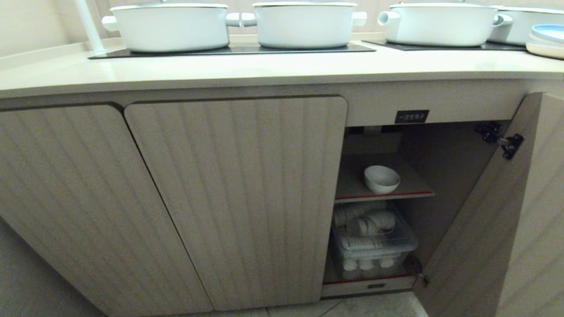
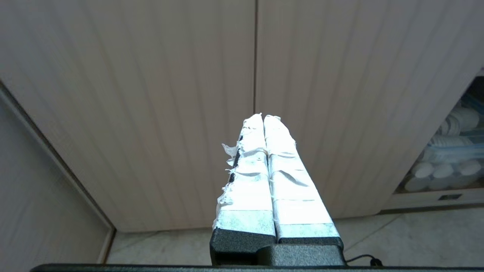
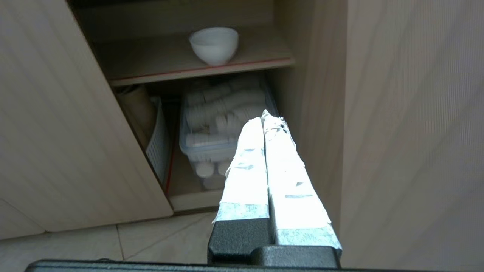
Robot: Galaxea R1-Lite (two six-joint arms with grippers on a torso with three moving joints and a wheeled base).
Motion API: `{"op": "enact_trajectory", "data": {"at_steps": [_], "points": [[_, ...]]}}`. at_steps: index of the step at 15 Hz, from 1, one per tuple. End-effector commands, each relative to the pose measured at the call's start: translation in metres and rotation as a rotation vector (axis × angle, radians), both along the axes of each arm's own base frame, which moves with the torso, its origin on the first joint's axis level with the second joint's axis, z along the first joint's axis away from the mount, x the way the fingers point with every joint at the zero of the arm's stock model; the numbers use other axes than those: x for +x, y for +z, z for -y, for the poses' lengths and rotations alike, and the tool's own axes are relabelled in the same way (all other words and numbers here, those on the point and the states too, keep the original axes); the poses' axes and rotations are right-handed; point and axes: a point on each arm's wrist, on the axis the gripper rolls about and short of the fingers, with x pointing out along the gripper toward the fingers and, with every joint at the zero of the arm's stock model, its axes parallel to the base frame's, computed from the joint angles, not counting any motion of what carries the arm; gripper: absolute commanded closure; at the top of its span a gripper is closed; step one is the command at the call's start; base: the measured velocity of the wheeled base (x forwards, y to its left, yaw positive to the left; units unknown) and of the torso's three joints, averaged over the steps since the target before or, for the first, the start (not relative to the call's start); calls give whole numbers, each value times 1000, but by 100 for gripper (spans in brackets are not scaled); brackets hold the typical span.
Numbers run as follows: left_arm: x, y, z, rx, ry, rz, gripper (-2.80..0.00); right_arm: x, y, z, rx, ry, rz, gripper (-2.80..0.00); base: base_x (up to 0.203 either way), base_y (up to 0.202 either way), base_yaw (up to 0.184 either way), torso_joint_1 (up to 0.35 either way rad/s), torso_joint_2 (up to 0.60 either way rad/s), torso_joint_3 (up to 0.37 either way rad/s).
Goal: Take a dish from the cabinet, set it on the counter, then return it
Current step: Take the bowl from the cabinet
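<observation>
Head view shows no arms; only it takes in the counter [image 1: 264, 66] w/ white pots [image 1: 169, 26] on black cooktop panels [image 1: 229, 50] and stacked plates [image 1: 546, 39] at far right. Wrist views show each arm. Left end effector [image 2: 263, 118]: taped fingers pressed together, empty, facing closed fluted doors [image 2: 151, 94]. Right end effector [image 3: 263, 115]: fingers pressed together, empty, pointing into the open cabinet [image 1: 440, 145] compartment. Dish [image 3: 214, 45] sits beyond its tips, well apart, upright on red-edged shelf [image 3: 159, 68]. Clear bin [image 3: 204, 147] below shelf, just past the tips, holds stacked white cups/lids. Only right wrist view shows white slotted basket [image 3: 158, 139] beside bin; contents can't tell.
</observation>
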Motion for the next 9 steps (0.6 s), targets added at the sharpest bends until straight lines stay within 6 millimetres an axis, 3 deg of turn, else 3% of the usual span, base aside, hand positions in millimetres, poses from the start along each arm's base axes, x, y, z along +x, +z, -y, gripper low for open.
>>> {"op": "enact_trajectory", "data": {"at_steps": [1,9], "points": [[0,0,0,-1,0,0,0,0,0,0,0,0,0,0,0,0,0,0,0,0],[0,0,0,-1,0,0,0,0,0,0,0,0,0,0,0,0,0,0,0,0]]}}
